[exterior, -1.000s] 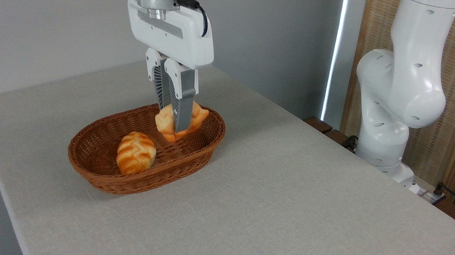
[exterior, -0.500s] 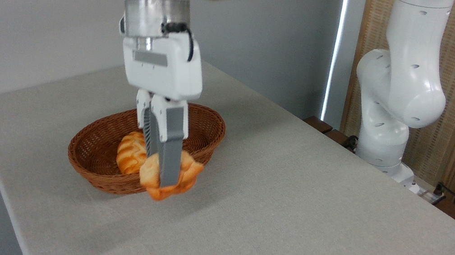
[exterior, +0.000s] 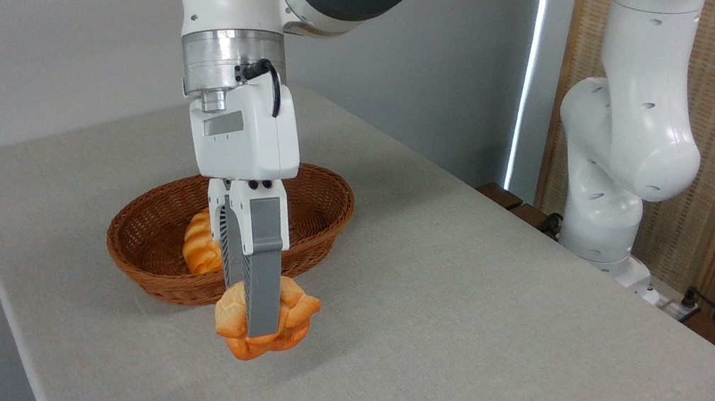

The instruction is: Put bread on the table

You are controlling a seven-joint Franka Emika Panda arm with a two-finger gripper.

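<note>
— Camera view, fixed, from the front of the worktop (exterior: 487,336): what does the arm have?

— The gripper (exterior: 248,323) points down at a slant with its jaws closed on the bread (exterior: 293,312), a lumpy orange roll pinched across its middle. Only a narrow gap shows between the grey fingers, and the roll fills it.

— And where is the bread in relation to everything else?

— Outside the basket (exterior: 328,206), in front of its near rim and a little to the picture's right. It hangs from the jaws, over bare cloth. A shadow lies on the worktop just under it, but it is held well clear of the cloth, not touching it.

— Which way does the roll lie?

— Its longer side runs roughly left to right across the picture, crosswise to the fingers, bulging out on both sides of them.

— What is left in the basket?

— A striped golden bun (exterior: 199,251), partly hidden behind the fingers.

— So what does the next move turn on?

— On the drop below. With the bread held in the jaws and clear of the wicker rim, a descent and a release should set it down; judged from this view, the task is close to done.
</note>
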